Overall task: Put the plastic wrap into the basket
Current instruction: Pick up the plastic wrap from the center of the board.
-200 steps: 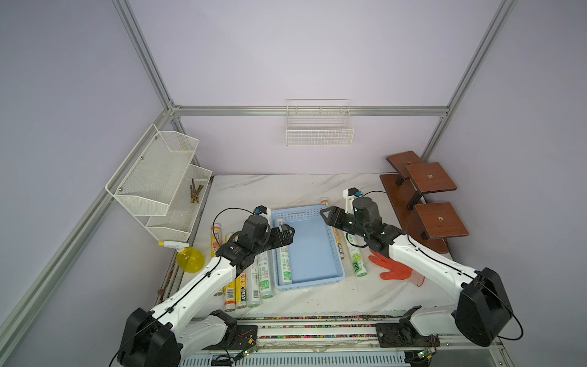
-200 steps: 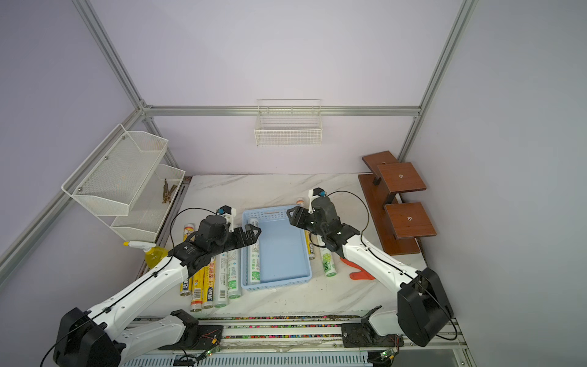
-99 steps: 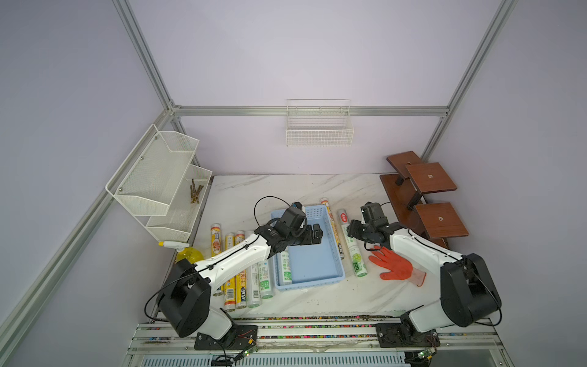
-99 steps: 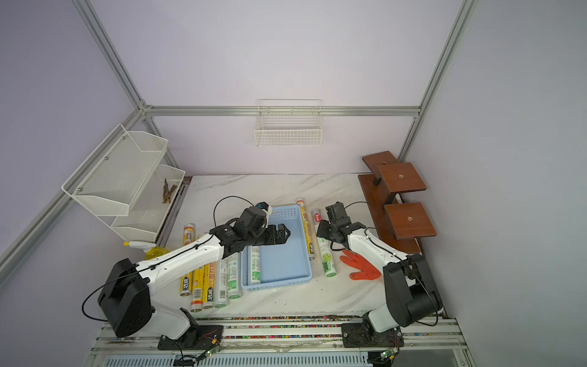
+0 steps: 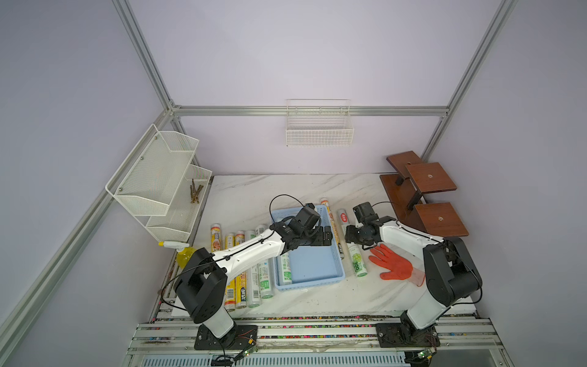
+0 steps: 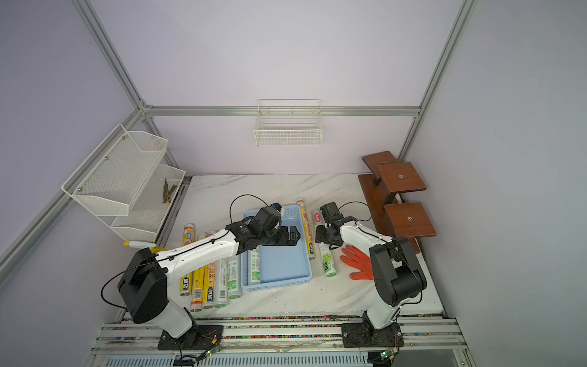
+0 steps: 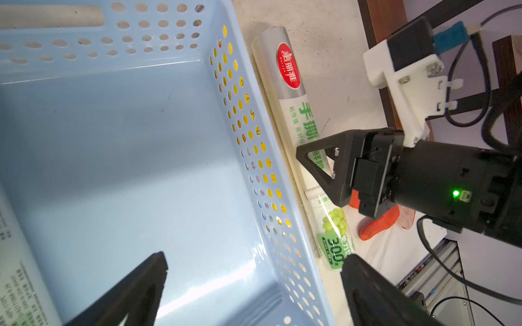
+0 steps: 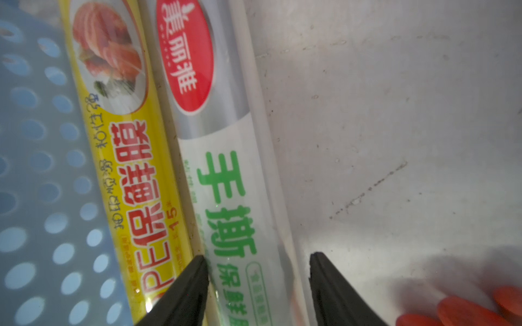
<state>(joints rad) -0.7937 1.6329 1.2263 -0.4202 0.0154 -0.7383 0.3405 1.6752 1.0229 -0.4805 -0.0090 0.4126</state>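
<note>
Your right gripper [image 8: 258, 259] has its jaws narrow, astride the white-green roll [image 8: 226, 183] on the worktop [image 8: 395, 113]; you cannot tell whether they press it. Outside 1 jaw lies the yellow roll [image 8: 127, 169], hard against the basket [image 8: 65, 180]. Outside the opposite jaw lies the orange glove [image 8: 457, 310]. Your left gripper [image 7: 254, 259] holds its jaws wide above the basket wall, another roll [image 7: 17, 254] beside them. Not all 3 rolls are cut off.
</note>
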